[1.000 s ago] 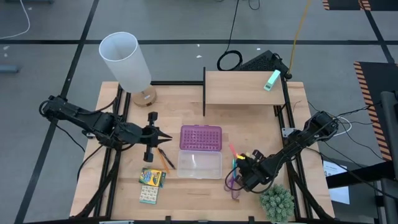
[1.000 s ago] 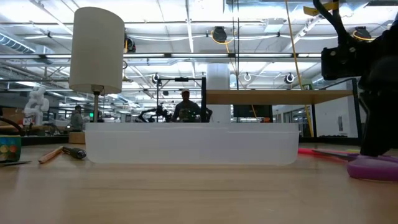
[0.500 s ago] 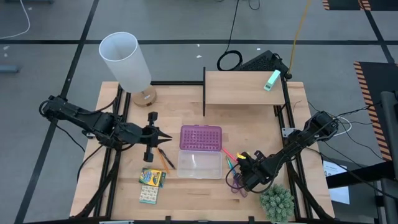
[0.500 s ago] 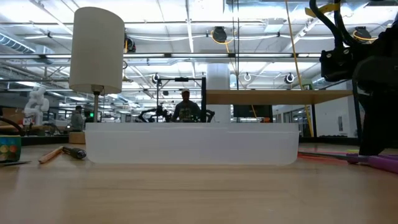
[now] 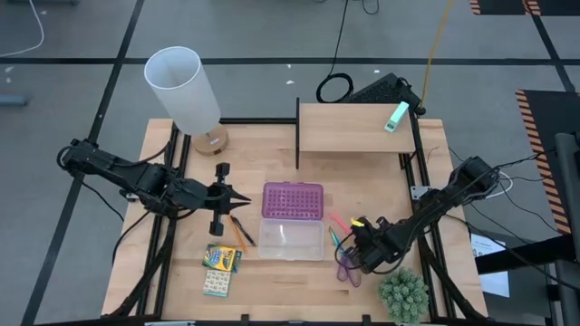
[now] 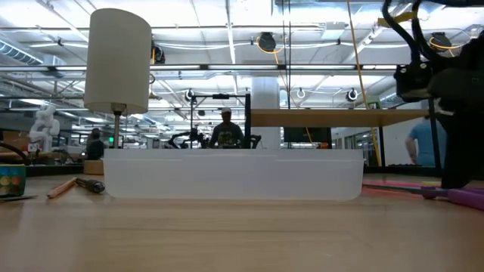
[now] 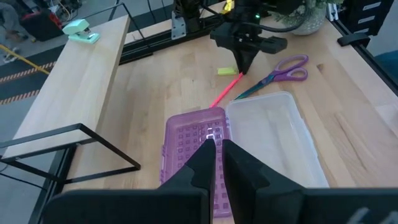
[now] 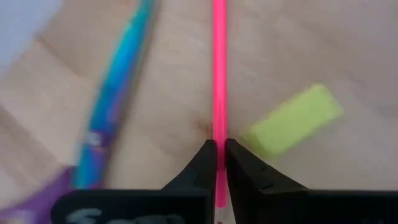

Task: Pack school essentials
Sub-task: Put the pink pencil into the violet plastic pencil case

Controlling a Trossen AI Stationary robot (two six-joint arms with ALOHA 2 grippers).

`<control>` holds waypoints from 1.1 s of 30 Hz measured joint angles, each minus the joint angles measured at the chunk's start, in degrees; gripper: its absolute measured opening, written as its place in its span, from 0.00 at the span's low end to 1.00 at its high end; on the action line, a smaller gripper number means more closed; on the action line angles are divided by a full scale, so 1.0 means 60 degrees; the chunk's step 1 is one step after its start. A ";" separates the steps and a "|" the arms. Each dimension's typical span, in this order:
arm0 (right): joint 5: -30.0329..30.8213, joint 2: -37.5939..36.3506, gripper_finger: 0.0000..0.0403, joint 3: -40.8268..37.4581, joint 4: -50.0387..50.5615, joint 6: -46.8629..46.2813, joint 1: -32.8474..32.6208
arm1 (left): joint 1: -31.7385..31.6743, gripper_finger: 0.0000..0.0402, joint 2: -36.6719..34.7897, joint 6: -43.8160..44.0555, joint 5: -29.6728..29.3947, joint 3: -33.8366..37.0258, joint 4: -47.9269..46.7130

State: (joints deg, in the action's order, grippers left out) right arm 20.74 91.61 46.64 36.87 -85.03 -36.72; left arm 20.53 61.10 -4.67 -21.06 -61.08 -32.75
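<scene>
1. School essentials lie in two clusters on the wooden table [image 5: 181, 281], one on each side of the clear case [image 5: 291, 239].
2. Far left, the left gripper [image 5: 243, 201] hovers with its dark fingers drawn nearly together, holding nothing. It points across the table at the case's purple studded lid [image 5: 293, 200].
3. Just below it lie the dark and orange pencils [image 5: 238, 232], then the yellow-green crayon box [image 5: 222, 258], with the pale patterned pack [image 5: 216, 284] touching its near side. Bare wood runs from there to the table's front edge.
4. Behind these stands a white cylinder lamp [image 5: 184, 87] on a round wooden base.
5. The case itself is a smooth, frosted rectangular tray, its lid folded back beside it.
6. Right of the case lie the pink pen [image 8: 219, 74], the purple-handled scissors [image 7: 283, 70] and a small yellow piece [image 8: 292, 119].
7. The right gripper [image 5: 355, 237] is down on the pink pen, its fingers closed against the pen's slim barrel.
8. A green spiky plant [image 5: 402, 293] sits at the front right corner, crowding that arm.
9. I can read no writing on anything.
</scene>
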 joint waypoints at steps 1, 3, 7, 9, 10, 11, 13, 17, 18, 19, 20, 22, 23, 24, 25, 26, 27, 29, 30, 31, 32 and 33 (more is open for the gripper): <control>0.0020 -0.0146 0.03 -0.0025 0.0200 0.0008 -0.0002 | 0.0000 0.08 0.0000 -0.0002 0.0000 0.0000 0.0002; 0.0140 -0.0413 0.03 -0.0025 0.0339 0.0006 0.0002 | -0.0001 0.08 0.0000 0.0000 0.0000 0.0000 0.0004; 0.0219 -0.0886 0.03 0.0002 0.0848 0.0009 0.0001 | -0.0004 0.08 0.0000 0.0000 0.0000 0.0000 0.0007; 0.0259 -0.1087 0.03 0.0000 0.0958 0.0034 -0.0001 | -0.0004 0.08 0.0004 0.0000 -0.0001 0.0000 0.0007; 0.0280 -0.1182 0.03 0.0003 0.0940 0.0091 -0.0001 | -0.0004 0.08 0.0004 0.0004 -0.0004 0.0000 0.0011; 0.0311 -0.1274 0.03 0.0006 0.0945 0.0215 0.0002 | -0.0004 0.08 0.0004 0.0014 0.0000 0.0000 0.0008; 0.0439 -0.1463 0.03 0.0006 0.0938 0.0446 -0.0001 | -0.0004 0.08 0.0004 0.0017 -0.0004 0.0004 0.0010; 0.0805 -0.1974 0.03 0.0017 0.0849 0.0862 -0.0001 | -0.0004 0.08 0.0004 0.0033 -0.0004 0.0000 0.0011; 0.0894 -0.2126 0.03 0.0016 0.0838 0.0985 -0.0001 | -0.0001 0.08 0.0004 0.0033 -0.0004 0.0004 0.0011; 0.1028 -0.2283 0.03 0.0017 0.0812 0.1093 -0.0001 | -0.0004 0.08 0.0004 0.0033 -0.0004 0.0003 0.0011; 0.1116 -0.2449 0.03 0.0017 0.0751 0.1260 -0.0001 | -0.0004 0.08 0.0004 0.0033 -0.0002 0.0000 0.0011; 0.1393 -0.2763 0.03 0.0020 0.0602 0.1620 -0.0001 | -0.0004 0.08 0.0004 0.0033 -0.0004 0.0001 0.0011; 0.1553 -0.2915 0.03 0.0020 0.0504 0.1788 -0.0001 | -0.0003 0.08 0.0004 0.0033 -0.0004 0.0003 0.0011; 0.1693 -0.3069 0.03 0.0020 0.0401 0.1997 0.0001 | -0.0004 0.08 0.0004 0.0035 -0.0004 0.0002 0.0011; 0.1851 -0.3214 0.03 0.0020 0.0269 0.2239 0.0002 | -0.0004 0.08 0.0004 0.0039 -0.0004 0.0000 0.0011; 0.2027 -0.3346 0.03 0.0020 0.0112 0.2508 0.0002 | -0.0002 0.08 0.0004 0.0047 -0.0004 0.0004 0.0011; 0.2138 -0.3460 0.03 0.0020 -0.0057 0.2808 0.0002 | -0.0004 0.08 0.0004 0.0052 -0.0004 0.0004 0.0011; 0.2349 -0.3674 0.03 0.0023 -0.0388 0.3356 0.0012 | -0.0002 0.08 0.0004 0.0107 -0.0007 0.0004 0.0011; 0.2410 -0.3781 0.03 0.0024 -0.0543 0.3644 0.0046 | -0.0003 0.08 0.0004 0.0128 -0.0007 0.0004 0.0011; 0.2467 -0.3864 0.03 0.0026 -0.0709 0.3922 0.0067 | 0.0000 0.08 0.0004 0.0153 -0.0011 0.0000 0.0011; 0.2531 -0.3938 0.03 0.0031 -0.0875 0.4188 0.0107 | -0.0004 0.08 0.0004 0.0200 -0.0069 0.0004 0.0011; 0.2542 -0.4007 0.03 0.0031 -0.1051 0.4470 0.0147 | -0.0001 0.08 0.0004 0.0230 -0.0093 0.0001 0.0011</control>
State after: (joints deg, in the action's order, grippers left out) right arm 35.99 67.57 46.83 30.57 -58.21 -35.84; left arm 20.53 61.12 -3.29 -21.62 -61.08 -32.69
